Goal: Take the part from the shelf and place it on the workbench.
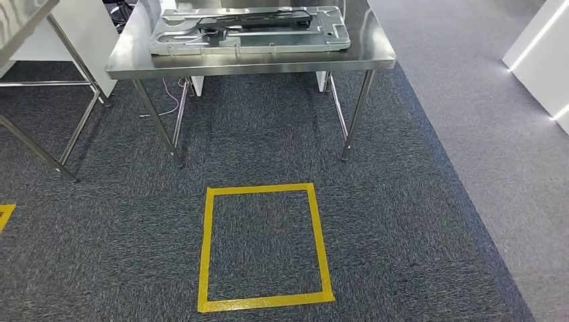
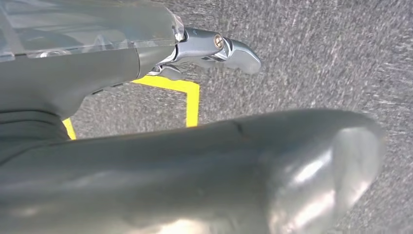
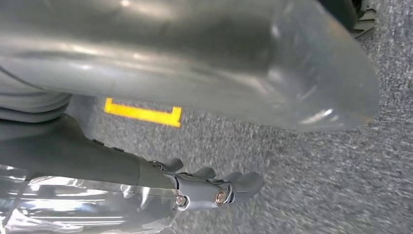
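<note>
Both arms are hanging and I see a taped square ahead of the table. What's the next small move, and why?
Probably step forward into the yellow taped square. It lies on the carpet short of the steel workbench, where a grey metal part already rests. The left hand and right hand hang over the carpet holding nothing, so no placing is due.

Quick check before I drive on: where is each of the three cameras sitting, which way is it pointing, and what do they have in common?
Head view: high on the body, facing forward and down at the steel workbench, the part on it and the yellow tape square.
Left wrist view: behind the left hand, looking down at carpet.
Right wrist view: behind the right hand, looking down at carpet.
Shared: all three show yellow tape on the grey carpet.
</note>
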`<act>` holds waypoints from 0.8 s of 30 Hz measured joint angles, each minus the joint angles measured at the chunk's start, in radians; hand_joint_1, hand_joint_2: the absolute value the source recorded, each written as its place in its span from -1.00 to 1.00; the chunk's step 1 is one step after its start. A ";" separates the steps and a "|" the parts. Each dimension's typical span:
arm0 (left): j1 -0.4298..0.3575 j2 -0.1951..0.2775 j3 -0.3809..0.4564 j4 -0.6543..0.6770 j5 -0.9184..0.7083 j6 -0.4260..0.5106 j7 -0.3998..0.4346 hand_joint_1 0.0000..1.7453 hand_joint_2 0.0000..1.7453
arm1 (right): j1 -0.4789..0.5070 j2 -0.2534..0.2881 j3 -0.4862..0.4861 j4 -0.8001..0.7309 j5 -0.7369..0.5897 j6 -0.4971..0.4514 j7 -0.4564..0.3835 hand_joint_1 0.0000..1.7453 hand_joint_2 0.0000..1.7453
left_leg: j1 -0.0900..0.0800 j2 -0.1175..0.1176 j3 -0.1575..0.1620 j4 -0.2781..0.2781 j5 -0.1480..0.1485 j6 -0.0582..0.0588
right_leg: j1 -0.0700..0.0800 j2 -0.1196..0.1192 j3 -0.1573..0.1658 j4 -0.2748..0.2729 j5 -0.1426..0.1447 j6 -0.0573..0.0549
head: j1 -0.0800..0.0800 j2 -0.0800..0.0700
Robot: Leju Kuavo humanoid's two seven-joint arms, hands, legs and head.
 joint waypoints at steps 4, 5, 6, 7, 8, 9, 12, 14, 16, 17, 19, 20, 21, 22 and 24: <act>0.002 0.000 0.000 0.000 0.000 0.001 0.000 -1.00 -1.00 | 0.001 0.002 0.000 0.000 0.001 0.000 -0.003 -1.00 -1.00 | 0.004 -0.003 -0.026 0.051 -0.058 -0.022 | -0.005 -0.010 -0.031 -0.008 0.038 -0.028 | 0.000 0.000; 0.002 0.000 0.000 0.000 0.000 0.001 0.000 -1.00 -1.00 | 0.000 0.002 0.000 0.000 0.001 0.000 -0.003 -1.00 -1.00 | 0.007 -0.003 -0.041 0.103 -0.111 -0.026 | -0.004 -0.013 -0.044 -0.008 0.050 -0.033 | 0.000 0.000; 0.002 0.000 0.000 0.000 0.001 0.002 0.000 -1.00 -1.00 | 0.001 0.001 0.000 0.000 0.001 -0.001 -0.003 -1.00 -1.00 | 0.008 -0.003 -0.055 0.166 -0.160 -0.030 | -0.003 -0.014 -0.059 -0.007 0.061 -0.036 | 0.000 0.000; 0.002 0.000 0.000 0.000 0.001 0.002 0.000 -1.00 -1.00 | 0.001 0.001 0.000 0.000 0.001 -0.001 -0.004 -1.00 -1.00 | 0.009 -0.003 -0.064 0.227 -0.190 -0.033 | -0.001 -0.016 -0.076 -0.004 0.073 -0.037 | 0.000 0.000; 0.002 0.000 0.000 0.000 0.001 0.002 0.000 -1.00 -1.00 | 0.001 0.001 0.000 0.000 0.001 0.000 -0.004 -1.00 -1.00 | 0.010 -0.003 -0.063 0.268 -0.194 -0.035 | 0.000 -0.016 -0.094 -0.001 0.085 -0.036 | 0.000 0.000; 0.001 0.000 0.000 0.000 0.001 0.002 0.000 -1.00 -1.00 | 0.001 0.001 0.000 0.000 0.002 0.000 -0.004 -1.00 -1.00 | 0.011 -0.003 -0.049 0.282 -0.175 -0.036 | 0.001 -0.017 -0.113 0.005 0.096 -0.035 | 0.000 0.000; -0.002 0.000 -0.001 0.000 0.001 0.005 0.002 -1.00 -1.00 | 0.000 0.002 0.000 0.000 0.005 0.004 -0.005 -1.00 -1.00 | 0.009 -0.001 0.089 0.141 -0.112 -0.026 | 0.003 -0.018 -0.169 0.025 0.122 -0.027 | 0.000 0.000; -0.008 0.001 -0.001 0.000 0.001 0.010 0.008 -1.00 -1.00 | 0.001 0.003 0.001 0.000 0.009 0.005 -0.006 -1.00 -1.00 | 0.004 0.002 0.185 -0.001 -0.142 -0.014 | 0.006 -0.022 -0.190 0.037 0.138 -0.017 | 0.000 0.000; -0.008 0.001 -0.001 0.000 0.000 0.015 0.013 -1.00 -1.00 | 0.002 0.003 0.001 0.000 0.012 0.005 -0.009 -1.00 -1.00 | 0.000 0.003 0.209 -0.056 -0.157 -0.002 | 0.005 -0.025 -0.197 0.039 0.157 -0.004 | 0.000 0.000; -0.005 0.001 -0.001 0.000 0.000 0.017 0.014 -1.00 -1.00 | 0.002 0.003 0.001 0.000 0.013 0.005 -0.010 -1.00 -1.00 | 0.001 0.004 0.203 -0.055 -0.148 0.003 | 0.003 -0.024 -0.199 0.040 0.160 0.002 | 0.000 0.000; -0.002 0.001 0.000 0.000 0.000 0.019 0.015 -1.00 -1.00 | 0.003 0.003 0.001 0.000 0.015 0.005 -0.011 -1.00 -1.00 | 0.004 0.007 0.189 -0.058 -0.128 0.016 | -0.001 -0.020 -0.216 0.082 0.121 0.014 | 0.000 0.000; -0.001 0.001 0.000 0.000 0.000 0.020 0.015 -1.00 -1.00 | 0.003 0.003 0.001 0.000 0.015 0.005 -0.012 -1.00 -1.00 | 0.005 0.009 0.180 -0.058 -0.119 0.021 | -0.005 -0.017 -0.234 0.134 0.078 0.020 | 0.000 0.000; 0.000 0.001 0.000 0.000 0.000 0.020 0.015 -1.00 -1.00 | 0.004 0.003 0.001 0.000 0.015 0.005 -0.012 -1.00 -1.00 | 0.004 0.009 0.169 -0.057 -0.111 0.024 | -0.007 -0.016 -0.256 0.200 0.030 0.025 | 0.000 0.000; 0.001 0.001 -0.001 0.000 0.000 0.020 0.015 -1.00 -1.00 | 0.005 0.003 0.001 0.000 0.016 0.005 -0.012 -1.00 -1.00 | 0.003 0.009 0.158 -0.055 -0.103 0.024 | -0.009 -0.015 -0.273 0.263 -0.007 0.029 | 0.000 0.000; 0.004 0.001 -0.001 0.000 0.000 0.020 0.015 -1.00 -1.00 | 0.005 0.003 0.001 0.000 0.016 0.005 -0.012 -1.00 -1.00 | 0.003 0.008 0.137 -0.048 -0.093 0.021 | -0.013 -0.015 -0.264 0.307 -0.026 0.034 | 0.000 0.000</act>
